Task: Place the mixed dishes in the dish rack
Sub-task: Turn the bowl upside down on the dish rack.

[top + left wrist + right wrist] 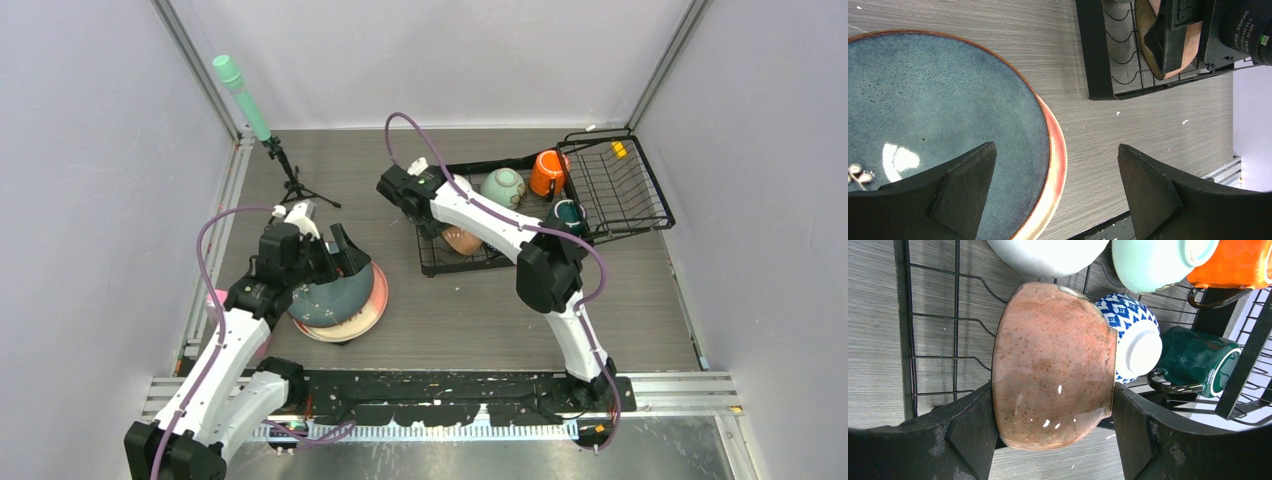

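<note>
Brown bowl clamped in our right gripper, dish rack beneath fingers | left gripper wide above teal plate, pink plate: last unracked, we judge.

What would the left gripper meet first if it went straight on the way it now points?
Probably the rim of the pink plate, beside the dark teal plate stacked on it; the left gripper is open astride that edge. Depth is unclear.

4 bowls, 2 mugs & 2 plates are counted, plus 1 dish rack at 1 o'clock, 1 tripod cyl. at 11.
</note>
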`<state>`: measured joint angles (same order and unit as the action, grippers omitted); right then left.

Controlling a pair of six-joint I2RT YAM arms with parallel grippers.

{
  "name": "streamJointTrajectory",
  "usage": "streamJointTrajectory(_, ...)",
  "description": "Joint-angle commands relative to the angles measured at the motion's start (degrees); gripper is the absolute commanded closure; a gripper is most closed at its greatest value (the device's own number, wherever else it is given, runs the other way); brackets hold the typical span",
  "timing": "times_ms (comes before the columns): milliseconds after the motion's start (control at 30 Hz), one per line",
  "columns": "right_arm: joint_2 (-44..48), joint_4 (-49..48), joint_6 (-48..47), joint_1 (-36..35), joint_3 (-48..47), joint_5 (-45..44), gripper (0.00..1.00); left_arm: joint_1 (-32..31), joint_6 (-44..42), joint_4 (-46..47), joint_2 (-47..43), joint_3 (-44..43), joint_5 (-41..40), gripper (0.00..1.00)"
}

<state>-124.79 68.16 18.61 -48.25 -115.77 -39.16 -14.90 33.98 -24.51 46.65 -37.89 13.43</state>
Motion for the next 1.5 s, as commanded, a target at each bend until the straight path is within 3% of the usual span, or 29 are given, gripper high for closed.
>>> streamJointTrajectory(0,-2.05,0.06,0.82,0.21,-1.36,2.14,0.50,-0.05,-0.88,-0.62,-1.61,-1.22,-1.44,0.06)
streamJointTrajectory(333,-2.81,-1.37,1.61,0.10,-0.78,5.32,0.39,-0.05,-0.60,-0.69,-0.80,-1.84,-0.95,0.05)
streamJointTrajectory(800,-6.20,-4.57,6.38,-1.15,-0.12,3.16,0.25,-0.05,-0.49,-0.93,-1.48,-1.62,-1.21,0.05)
streamJointTrajectory(1467,-11.12,-7.78,10.48,-2.86,-0.01,4.33,0.18,-0.09,0.53,-5.11,-12.00,-1.09,-10.56,0.05)
